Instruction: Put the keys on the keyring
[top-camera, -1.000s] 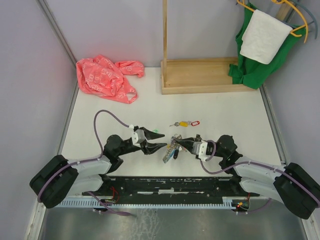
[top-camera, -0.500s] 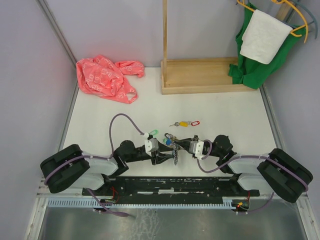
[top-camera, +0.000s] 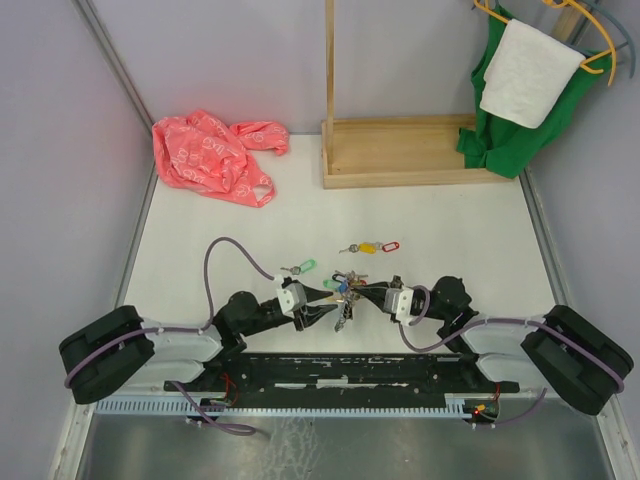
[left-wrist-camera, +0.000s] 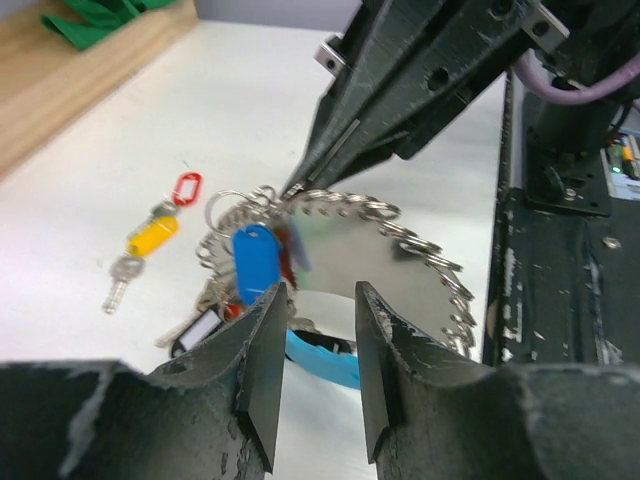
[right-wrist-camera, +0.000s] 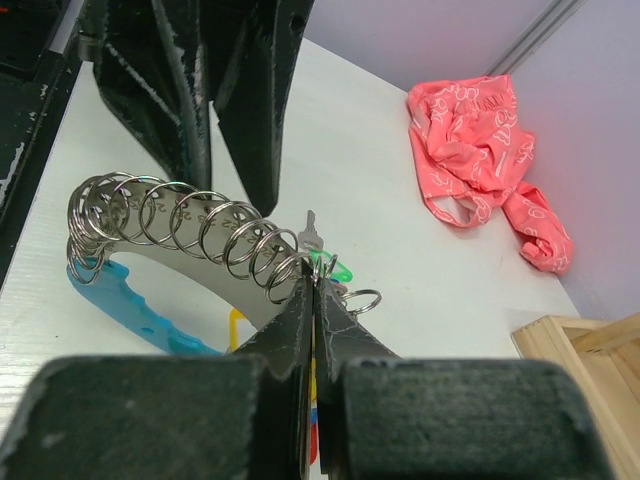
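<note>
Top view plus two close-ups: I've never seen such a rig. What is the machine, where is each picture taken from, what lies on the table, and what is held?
Two robot arms are bolted at the table's near edge, each ending in a two-finger gripper. The wide picture looks down from above and behind them. Each close-up comes from a camera on one wrist. The right gripper is shut on the keyring, a large loop strung with metal rings, part light blue. The left gripper faces it with jaws apart, empty. On the table lie loose keys with yellow and red tags, a green-tagged key, a pink bag and a wooden stand.
</note>
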